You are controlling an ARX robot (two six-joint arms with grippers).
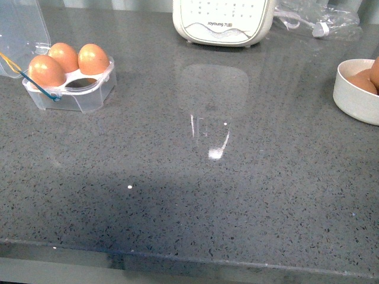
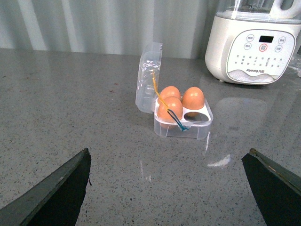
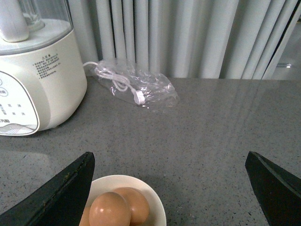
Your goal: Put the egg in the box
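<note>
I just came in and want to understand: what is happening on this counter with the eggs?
A two-armed robot is filling the clear egg box from the white bowl. Three eggs sit in the box, its lid open, and one cup is empty. At least two more eggs lie in the bowl. The right end effector hangs open by the bowl; the left end effector is open too, facing the box. Neither holds anything.

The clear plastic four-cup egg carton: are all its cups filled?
No, the clear plastic carton holds three orange-brown eggs, and one cup is empty.
</note>
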